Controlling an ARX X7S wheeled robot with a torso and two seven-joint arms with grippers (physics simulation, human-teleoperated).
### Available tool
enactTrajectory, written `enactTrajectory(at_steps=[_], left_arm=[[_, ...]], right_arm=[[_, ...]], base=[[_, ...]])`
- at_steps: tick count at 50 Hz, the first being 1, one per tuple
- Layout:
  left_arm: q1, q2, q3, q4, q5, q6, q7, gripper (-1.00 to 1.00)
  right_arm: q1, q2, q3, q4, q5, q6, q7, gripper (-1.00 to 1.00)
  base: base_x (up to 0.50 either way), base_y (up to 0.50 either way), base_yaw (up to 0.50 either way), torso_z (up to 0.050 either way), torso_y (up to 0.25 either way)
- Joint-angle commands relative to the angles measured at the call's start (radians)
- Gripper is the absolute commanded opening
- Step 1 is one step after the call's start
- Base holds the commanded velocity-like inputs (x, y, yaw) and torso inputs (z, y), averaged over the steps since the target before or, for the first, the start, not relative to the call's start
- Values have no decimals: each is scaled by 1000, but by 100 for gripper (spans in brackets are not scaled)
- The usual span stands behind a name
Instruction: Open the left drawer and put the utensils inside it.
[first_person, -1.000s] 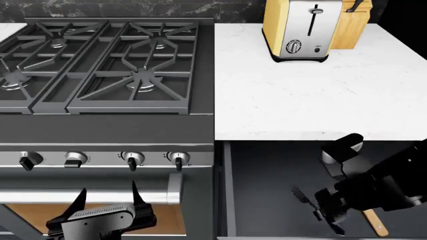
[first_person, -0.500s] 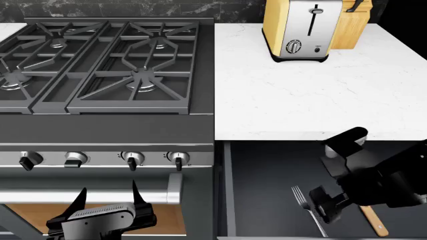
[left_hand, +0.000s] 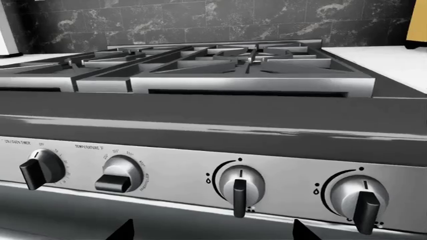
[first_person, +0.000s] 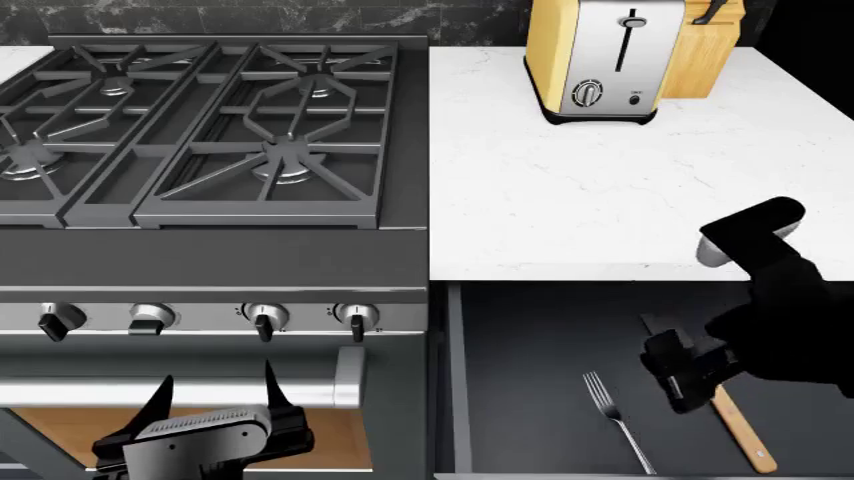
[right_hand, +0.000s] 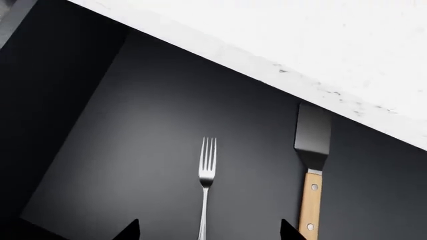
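Lying parallel — fork (right_hand: 207, 175) tines, spatula (right_hand: 311, 155) blade — toward the counter (right_hand: 320, 45).

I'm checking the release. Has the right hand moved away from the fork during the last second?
Yes. The right hand has risen and shifted right, toward the counter edge; the fork now lies free in the right drawer.

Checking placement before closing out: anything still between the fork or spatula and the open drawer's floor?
Nothing visible. The fork and spatula both lie flat on the right drawer floor, side by side and apart. The right claw sits above them, holding nothing.
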Motion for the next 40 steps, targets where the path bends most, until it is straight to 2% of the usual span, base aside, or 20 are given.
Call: enactTrajectory(at_steps=[1,17,40], left_arm=[[-5,-2,6,3,-1,-5,-2,100],[-5,-10,9,5,-4,0,-7,100],[-23,-13,24,-10,-4,-10,-16,100]], right_arm=[[42,74,96,-67,95,-2,68,100],[101,193,173,-120,226,-35,128,100],[128,348,269,-145,311,-156,111,100]], base=[[0,0,0,0,0],[0,0,0,0,0],[0,0,0,0,0]])
